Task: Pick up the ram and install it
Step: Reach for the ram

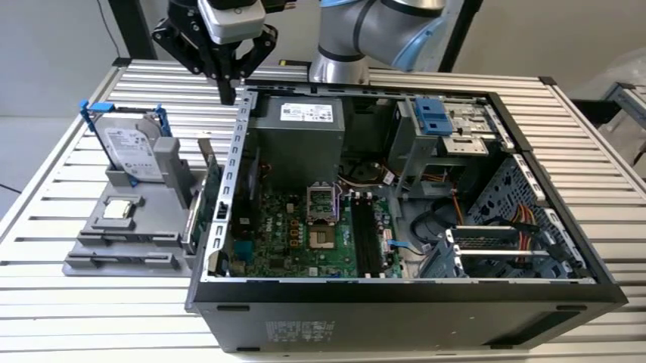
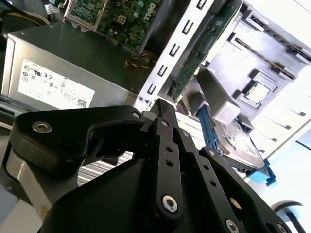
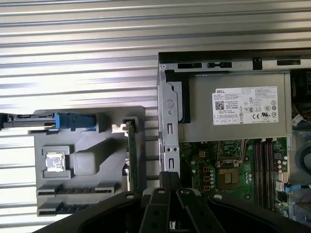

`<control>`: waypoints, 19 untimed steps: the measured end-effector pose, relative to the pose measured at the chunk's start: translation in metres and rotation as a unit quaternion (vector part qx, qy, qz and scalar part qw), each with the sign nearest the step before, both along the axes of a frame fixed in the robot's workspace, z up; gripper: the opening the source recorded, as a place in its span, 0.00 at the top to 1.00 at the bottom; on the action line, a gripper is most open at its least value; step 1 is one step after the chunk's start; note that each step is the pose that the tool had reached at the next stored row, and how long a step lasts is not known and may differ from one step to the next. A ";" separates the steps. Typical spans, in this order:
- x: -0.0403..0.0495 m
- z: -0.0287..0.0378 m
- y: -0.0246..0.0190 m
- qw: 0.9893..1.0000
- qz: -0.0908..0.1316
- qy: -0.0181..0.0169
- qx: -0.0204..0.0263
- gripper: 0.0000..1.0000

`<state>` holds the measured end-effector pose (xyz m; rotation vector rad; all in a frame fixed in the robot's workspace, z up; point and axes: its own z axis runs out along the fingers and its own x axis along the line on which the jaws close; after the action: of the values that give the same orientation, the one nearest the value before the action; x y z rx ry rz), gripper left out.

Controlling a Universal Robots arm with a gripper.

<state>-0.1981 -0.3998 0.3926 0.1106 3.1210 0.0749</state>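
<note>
the ram (image 3: pixel 131 155) stands on edge in the grey holder (image 1: pixel 101 257) on the bench (image 1: pixel 60 151), in the long slots in front of the hard drive (image 1: pixel 131 144); the jaws, pressed together and holding nothing, hover over the case's far corner at the exterior view's left, apart from the ram

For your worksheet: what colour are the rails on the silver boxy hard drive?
The rails are blue; clearest in the exterior view.

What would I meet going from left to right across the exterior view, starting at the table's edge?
Hard drive → expansion card, standing on edge just outside the case wall → power supply → blue drive-bay latch.
</note>
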 end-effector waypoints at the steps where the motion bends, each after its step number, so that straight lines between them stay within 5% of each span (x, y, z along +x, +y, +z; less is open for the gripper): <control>1: -0.0011 0.0000 0.0000 1.000 0.000 0.000 0.000 1.00; 19: -0.0214 -0.0001 0.0000 1.000 0.000 0.001 0.000 1.00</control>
<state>-0.2194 -0.3998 0.3925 0.1108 3.1225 0.0749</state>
